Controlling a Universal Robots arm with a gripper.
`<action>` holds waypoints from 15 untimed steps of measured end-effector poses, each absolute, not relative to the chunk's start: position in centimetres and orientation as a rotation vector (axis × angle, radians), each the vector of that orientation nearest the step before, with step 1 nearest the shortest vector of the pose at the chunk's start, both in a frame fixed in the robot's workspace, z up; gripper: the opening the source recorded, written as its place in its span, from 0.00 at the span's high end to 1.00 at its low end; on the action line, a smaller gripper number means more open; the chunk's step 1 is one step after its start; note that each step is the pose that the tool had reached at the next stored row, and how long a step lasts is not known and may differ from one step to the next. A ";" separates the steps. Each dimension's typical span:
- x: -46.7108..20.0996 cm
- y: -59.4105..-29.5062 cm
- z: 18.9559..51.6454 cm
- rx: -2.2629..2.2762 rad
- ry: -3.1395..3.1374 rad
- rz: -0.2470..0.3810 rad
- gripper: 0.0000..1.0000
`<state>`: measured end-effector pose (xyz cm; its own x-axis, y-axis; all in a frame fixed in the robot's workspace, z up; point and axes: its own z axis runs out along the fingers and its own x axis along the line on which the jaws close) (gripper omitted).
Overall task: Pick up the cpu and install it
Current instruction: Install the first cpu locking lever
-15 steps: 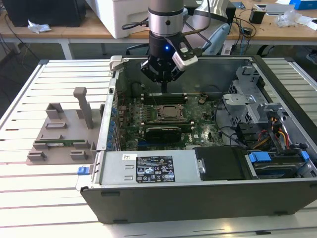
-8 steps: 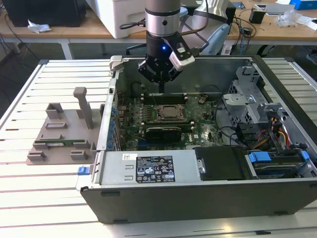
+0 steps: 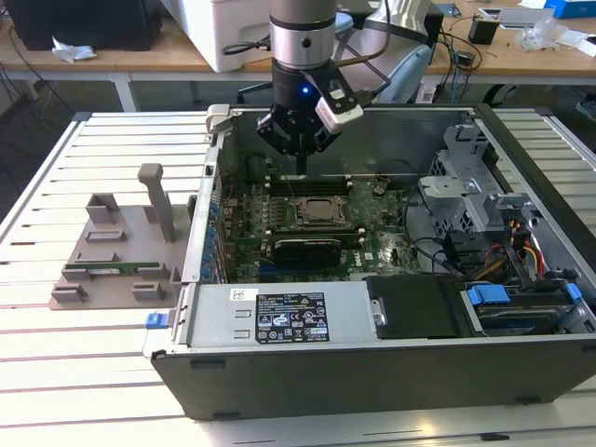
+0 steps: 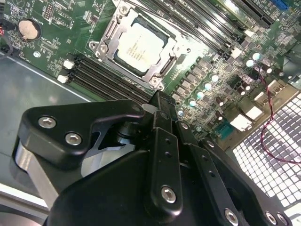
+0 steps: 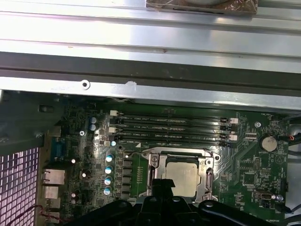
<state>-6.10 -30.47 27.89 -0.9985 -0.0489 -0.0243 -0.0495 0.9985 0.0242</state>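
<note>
The gripper hovered over the motherboard, fingers together, holding nothing. The cpu sat in its socket just beneath.

The open computer case leaves the motherboard reachable from above at frame centre. The gripper hangs over the socket holding the cpu. Drive cage and cables crowd the right; the power supply blocks the lower centre.

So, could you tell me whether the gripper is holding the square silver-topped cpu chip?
No, the cpu sits in its motherboard socket, apart from the gripper above.
</note>
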 end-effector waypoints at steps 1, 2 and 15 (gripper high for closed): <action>-6.3 -30.5 27.9 -0.077 3.117 0.039 0.89; -6.6 -30.5 27.9 -0.077 3.117 0.039 0.89; -9.7 -28.6 27.5 -0.077 3.117 0.038 0.89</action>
